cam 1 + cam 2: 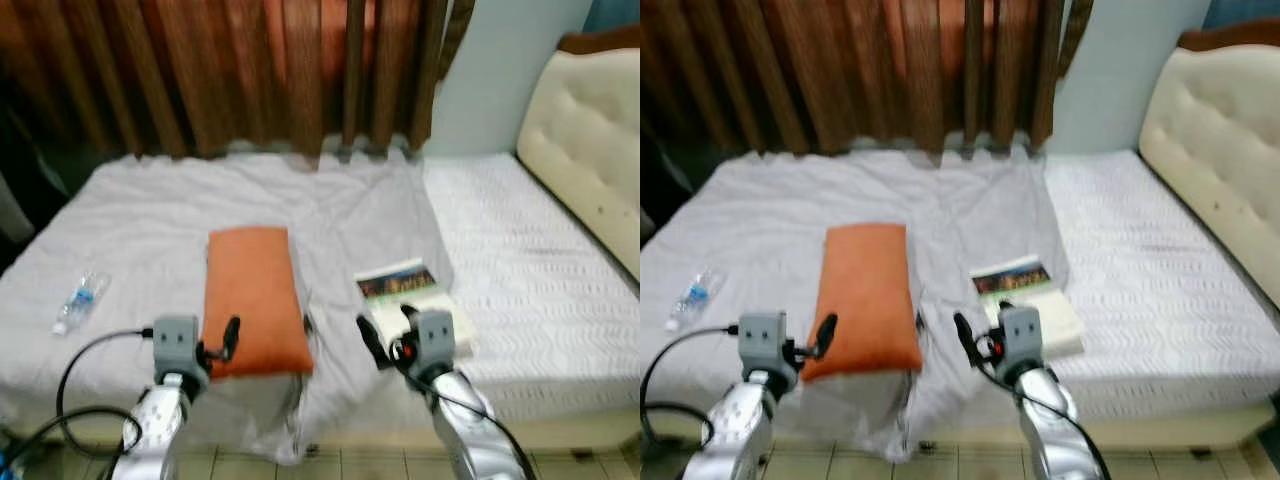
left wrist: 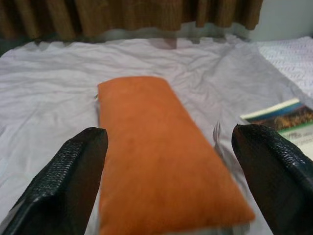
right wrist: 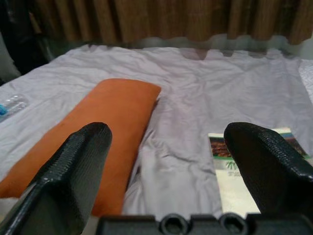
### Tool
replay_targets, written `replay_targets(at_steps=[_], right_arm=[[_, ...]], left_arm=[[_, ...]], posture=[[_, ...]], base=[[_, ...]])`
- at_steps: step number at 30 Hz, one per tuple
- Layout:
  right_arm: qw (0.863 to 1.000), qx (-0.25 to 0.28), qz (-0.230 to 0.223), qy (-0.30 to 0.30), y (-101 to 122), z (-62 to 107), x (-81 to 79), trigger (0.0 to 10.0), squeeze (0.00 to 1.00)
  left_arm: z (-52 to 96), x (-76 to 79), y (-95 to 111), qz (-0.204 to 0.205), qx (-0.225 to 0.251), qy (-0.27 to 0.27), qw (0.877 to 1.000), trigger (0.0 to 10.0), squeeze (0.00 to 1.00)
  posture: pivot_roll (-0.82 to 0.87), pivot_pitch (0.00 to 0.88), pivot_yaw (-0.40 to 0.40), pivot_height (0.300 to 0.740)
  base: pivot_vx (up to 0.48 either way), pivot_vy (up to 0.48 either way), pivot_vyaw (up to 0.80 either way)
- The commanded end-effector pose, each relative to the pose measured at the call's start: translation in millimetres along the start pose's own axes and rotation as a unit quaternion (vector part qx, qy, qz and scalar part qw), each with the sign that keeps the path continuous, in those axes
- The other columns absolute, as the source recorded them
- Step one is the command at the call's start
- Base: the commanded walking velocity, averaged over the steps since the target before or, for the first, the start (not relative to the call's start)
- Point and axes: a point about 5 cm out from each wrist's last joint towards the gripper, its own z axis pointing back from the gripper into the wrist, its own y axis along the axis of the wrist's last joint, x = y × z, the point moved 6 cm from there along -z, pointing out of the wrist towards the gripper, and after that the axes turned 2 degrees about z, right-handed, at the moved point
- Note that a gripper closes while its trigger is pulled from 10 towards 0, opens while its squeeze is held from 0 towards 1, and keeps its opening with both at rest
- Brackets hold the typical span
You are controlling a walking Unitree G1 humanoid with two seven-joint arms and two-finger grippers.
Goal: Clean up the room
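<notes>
Brown curtains (image 1: 250, 70) hang behind a bed (image 1: 560, 290) whose left part is covered by a rumpled grey sheet (image 1: 150, 220), the kind of disorder the tidying is meant to undo.

Both grippers hover at the bed's near edge with their jaws spread wide and nothing between them, which reads as a stance taken before a first pick. The left gripper (image 1: 218, 342) is lined up on the near end of the orange pillow (image 1: 255, 295), which lies lengthwise near the middle of that edge and seems the likeliest first target. The right gripper (image 1: 385, 335) sits just beside the book (image 1: 400, 285), which lies flat where the grey sheet ends. Toward the bed's left edge a plastic water bottle (image 1: 78, 300) lies on its side, well apart from both grippers. At the right end stands a cream tufted headboard (image 1: 590, 150), probably where the pillow belongs.
</notes>
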Motion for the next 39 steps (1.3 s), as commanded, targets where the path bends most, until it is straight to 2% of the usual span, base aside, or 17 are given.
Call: replay_targets(at_steps=[1,6,12,18,19,20,21,24,33,36,39], right_arm=[[1.000,-0.010,0.001,-0.008,-5.1,4.5,8.8,10.0,0.00],[1.000,-0.014,0.012,0.005,-6.7,3.7,2.7,10.0,0.00],[1.000,-0.016,-0.003,0.000,-8.2,3.6,2.5,10.0,0.00],[1.000,-0.015,0.004,0.003,-9.0,6.3,2.6,10.0,0.00],[1.000,-0.019,-0.005,-0.001,-10.4,6.6,2.6,10.0,0.00],[1.000,-0.019,-0.005,-0.001,-10.4,6.6,2.6,10.0,0.00],[1.000,-0.018,-0.009,-0.006,-10.3,6.4,3.3,10.0,0.00],[1.000,-0.012,-0.002,-0.027,-7.9,6.3,10.1,10.0,0.00],[1.000,-0.008,-0.009,-0.027,-6.7,5.8,11.1,10.0,0.00],[0.999,-0.017,-0.022,-0.033,-9.6,7.1,13.1,10.0,0.00],[0.999,-0.012,-0.013,-0.041,-10.1,10.8,14.9,10.0,0.00]], left_arm=[[-0.9,10.7,1.9,0.000,0.003,-0.012,1.000,10.0,0.00],[0.9,10.8,1.4,-0.001,0.003,-0.013,1.000,10.0,0.00],[1.9,11.5,1.6,-0.003,0.002,-0.017,1.000,10.0,0.00],[0.0,14.3,-1.4,-0.012,-0.013,-0.038,0.999,10.0,0.00],[-1.4,13.7,1.3,-0.041,-0.009,-0.039,0.998,10.0,0.00],[-1.4,13.7,1.3,-0.041,-0.009,-0.039,0.998,10.0,0.00],[-3.8,13.1,2.9,-0.075,-0.007,-0.034,0.997,10.0,0.00],[-6.6,15.0,1.0,-0.073,-0.016,-0.034,0.997,10.0,0.00],[-8.1,16.2,-0.4,-0.090,-0.018,-0.034,0.995,10.0,0.00],[-7.5,14.7,0.9,-0.085,-0.014,-0.033,0.996,10.0,0.00],[-4.0,13.3,-1.5,-0.079,-0.014,-0.031,0.996,10.0,0.00]], posture=[[-0.02,0.000,0.030,0.740],[-0.02,0.000,0.031,0.740],[-0.02,0.000,0.031,0.740],[-0.02,0.000,0.036,0.740],[-0.02,0.000,0.038,0.740],[-0.02,0.000,0.038,0.740],[-0.03,0.000,0.041,0.740],[-0.03,0.000,0.045,0.740],[-0.03,0.000,0.049,0.740],[-0.03,0.000,0.045,0.740],[-0.03,0.000,0.048,0.740]], base=[[0.480,0.000,0.69],[0.480,0.000,0.69],[0.439,0.104,0.29],[0.000,0.480,0.00],[0.315,0.360,0.00],[0.315,0.360,0.00],[0.390,0.281,0.00],[0.000,0.000,0.00],[0.000,0.000,0.00],[0.000,0.000,-0.80],[0.000,0.000,-0.80]])
